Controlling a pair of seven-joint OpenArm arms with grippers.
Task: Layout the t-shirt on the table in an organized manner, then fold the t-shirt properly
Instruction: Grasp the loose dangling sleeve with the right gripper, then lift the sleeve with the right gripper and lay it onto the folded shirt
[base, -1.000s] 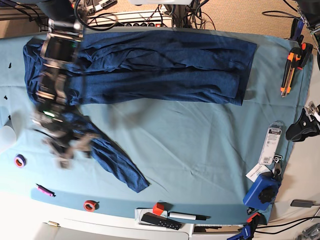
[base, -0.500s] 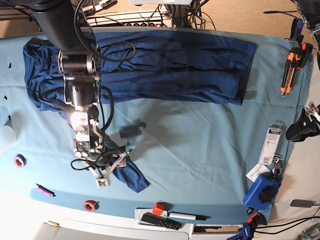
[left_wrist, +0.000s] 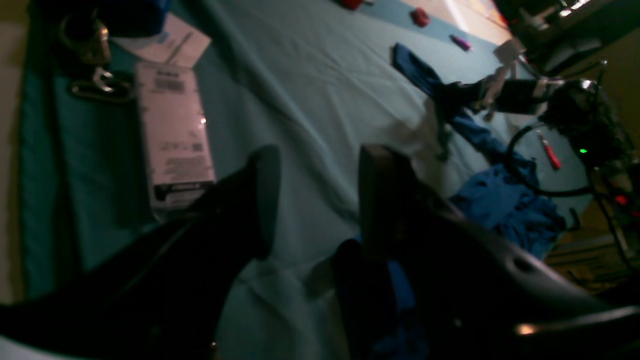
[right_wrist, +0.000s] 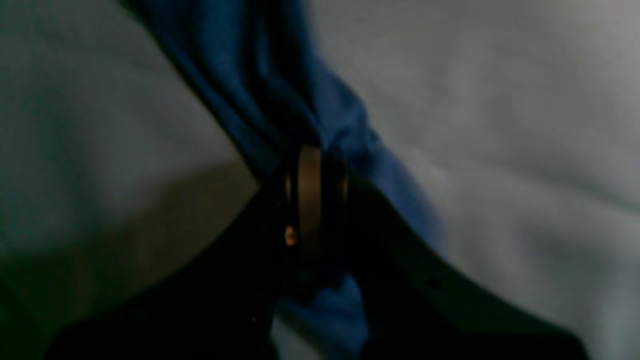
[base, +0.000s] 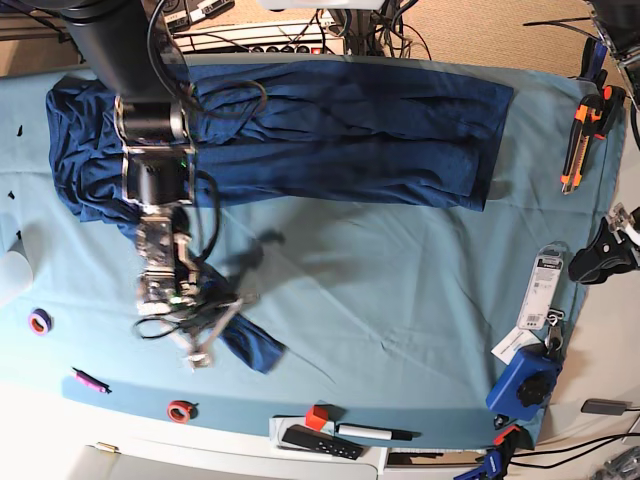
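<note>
The t-shirt (base: 330, 130) lay across the far part of the table (base: 400, 290), with 1 sleeve stretching toward the near edge on the base view's left. The right gripper (base: 212, 322) was at that sleeve. In the right wrist view its 2 fingers (right_wrist: 310, 200) were pressed together with a fold of blue fabric pinched between them, and the cloth ran away above the tips and hung loose below them. The left gripper (left_wrist: 315, 195) hovered over the teal cover with its 2 fingers apart and nothing between them. The shirt was beside its right finger, not touching. A white packaged item (left_wrist: 172, 135) lay near the left finger.
</note>
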